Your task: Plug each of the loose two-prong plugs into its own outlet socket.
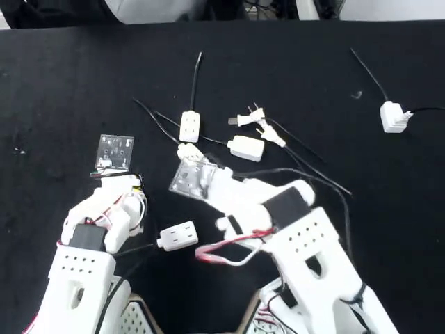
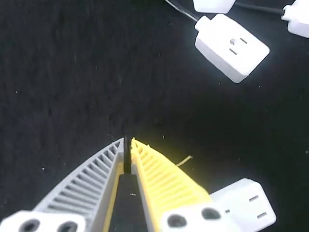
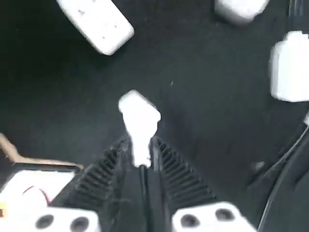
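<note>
The right end effector (image 3: 141, 147) is clamping a white plug (image 3: 139, 116), probably for the upper-centre outlet socket (image 1: 189, 126). The left end effector (image 2: 128, 145) is sitting closed, empty.

On the black tabletop (image 1: 55, 83) we find one white plastic outlet socket (image 1: 177, 236) in front, between the arms; a second socket (image 1: 189, 126) behind it; a third socket (image 1: 246, 147) right of that; two white two-prong plugs (image 1: 245, 120) just behind the third; a white held plug (image 3: 139, 116) in the right gripper (image 3: 141, 145), before the second.

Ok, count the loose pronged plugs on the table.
2: a farther plug and a nearer plug, side by side near the middle. The white piece in the right gripper may be a third; no prongs show.
</note>
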You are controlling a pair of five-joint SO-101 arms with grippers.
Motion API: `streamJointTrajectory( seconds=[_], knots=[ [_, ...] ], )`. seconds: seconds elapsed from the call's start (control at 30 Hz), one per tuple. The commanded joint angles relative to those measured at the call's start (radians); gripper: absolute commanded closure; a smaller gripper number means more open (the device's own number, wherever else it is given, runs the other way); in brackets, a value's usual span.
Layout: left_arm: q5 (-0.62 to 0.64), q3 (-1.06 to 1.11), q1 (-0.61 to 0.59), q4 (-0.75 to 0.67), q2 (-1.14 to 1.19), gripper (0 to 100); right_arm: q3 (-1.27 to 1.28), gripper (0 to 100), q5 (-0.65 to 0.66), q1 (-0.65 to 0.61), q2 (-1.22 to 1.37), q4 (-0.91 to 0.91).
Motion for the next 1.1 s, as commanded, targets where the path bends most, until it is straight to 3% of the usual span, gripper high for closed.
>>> streamJointTrajectory(
  seconds=[0.0,0.3,0.53,0.77,0.9,1.07],
  knots=[
    [-0.009,-0.027,-0.007,-0.057,0.014,97,0.068,98.8,-0.008,0.020,0.015,-0.080],
    [-0.080,0.030,-0.001,-0.123,0.014,97,0.265,98.8,0.204,0.330,0.015,-0.448],
    [-0.078,0.087,0.001,-0.213,0.015,97,0.381,98.8,0.206,0.334,0.013,-0.519],
    [-0.080,0.093,0.001,-0.222,0.015,97,0.616,98.7,0.199,0.315,0.013,-0.838],
    [-0.083,0.093,0.001,-0.226,0.015,97,0.622,96.4,0.198,0.315,0.013,-0.789],
    [-0.083,0.093,0.001,-0.227,0.015,97,0.544,81.7,0.198,0.310,0.013,-0.614]
  ],
)
